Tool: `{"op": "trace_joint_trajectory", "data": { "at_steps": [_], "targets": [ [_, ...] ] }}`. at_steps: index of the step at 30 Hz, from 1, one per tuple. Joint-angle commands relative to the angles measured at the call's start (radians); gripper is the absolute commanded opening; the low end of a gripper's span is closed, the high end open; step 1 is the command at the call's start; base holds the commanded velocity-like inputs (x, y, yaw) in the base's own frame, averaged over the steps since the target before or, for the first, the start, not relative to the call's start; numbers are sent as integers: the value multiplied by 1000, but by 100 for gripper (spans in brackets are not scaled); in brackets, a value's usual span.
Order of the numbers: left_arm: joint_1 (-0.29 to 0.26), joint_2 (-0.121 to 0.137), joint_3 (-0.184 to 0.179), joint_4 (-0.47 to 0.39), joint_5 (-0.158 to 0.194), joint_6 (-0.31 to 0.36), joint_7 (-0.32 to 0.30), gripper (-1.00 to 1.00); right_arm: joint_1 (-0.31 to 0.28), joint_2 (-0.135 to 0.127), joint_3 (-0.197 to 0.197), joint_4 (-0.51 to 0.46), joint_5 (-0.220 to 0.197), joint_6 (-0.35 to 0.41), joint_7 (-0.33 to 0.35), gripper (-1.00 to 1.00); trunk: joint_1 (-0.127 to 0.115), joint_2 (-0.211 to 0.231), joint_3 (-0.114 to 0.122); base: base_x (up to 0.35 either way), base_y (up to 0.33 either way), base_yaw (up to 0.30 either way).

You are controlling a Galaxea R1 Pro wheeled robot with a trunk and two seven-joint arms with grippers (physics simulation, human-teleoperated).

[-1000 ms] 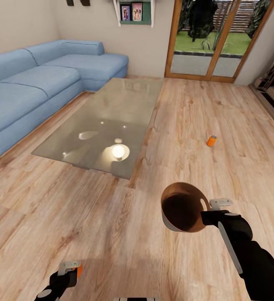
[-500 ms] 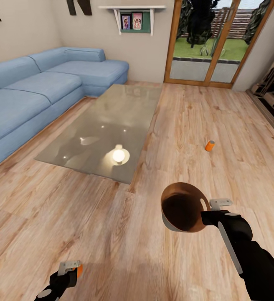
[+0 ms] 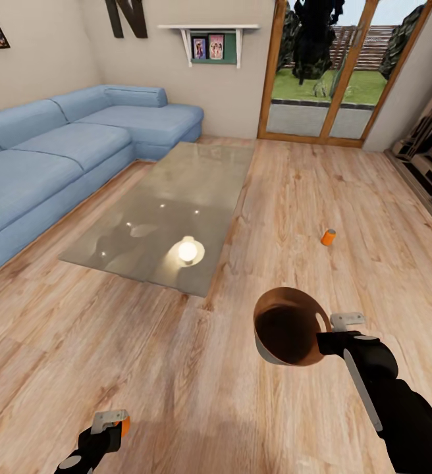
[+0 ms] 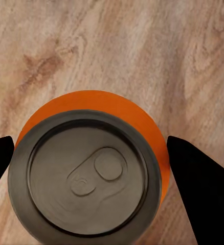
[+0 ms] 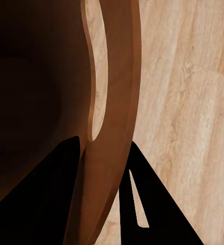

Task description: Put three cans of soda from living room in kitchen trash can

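Nearest us, low at our left, our left tool [image 3: 107, 421] is clamped on an orange can [image 3: 124, 425]. In the left wrist view the two dark fingers [image 4: 201, 191] press on opposite sides of that can [image 4: 91, 168], whose silver top with its pull tab faces the camera, over the plank floor [image 4: 142, 46].

At our right, a little farther out, our right tool [image 3: 328, 332] grips the bin [image 3: 288, 327] by its rim, beside a handle slot. We carry the bin above the floor [image 3: 176, 368], tilted so its tan-brown inside faces us, with a pale grey strip of outer wall along its lower edge. In the right wrist view the fingers [image 5: 153, 204] close on either side of the brown rim [image 5: 117, 102].

Beyond the bin, a second orange can [image 3: 328, 237] is on the floor, well apart from both tools and to the right of the glass table [image 3: 176, 204]. We cannot tell whether it stands or leans.

Left of the table runs the blue sofa [image 3: 58, 145]. Farthest off are the wall shelf [image 3: 209, 43] and the glass doors [image 3: 334, 72].
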Motion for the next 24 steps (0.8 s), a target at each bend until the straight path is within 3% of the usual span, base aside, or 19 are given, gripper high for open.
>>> {"op": "trace_joint_trajectory", "data": {
  "at_steps": [1, 24],
  "targets": [
    [0, 0, 0, 0, 0, 0, 0, -100, 0, 0, 0, 0, -6, 0, 1, -100, -4, 7, 5, 0, 0, 0],
    [0, 0, 0, 0, 0, 0, 0, -100, 0, 0, -1, 0, -6, -1, 0, -100, -92, 168, 115, 0, 0, 0]
  ]
}}
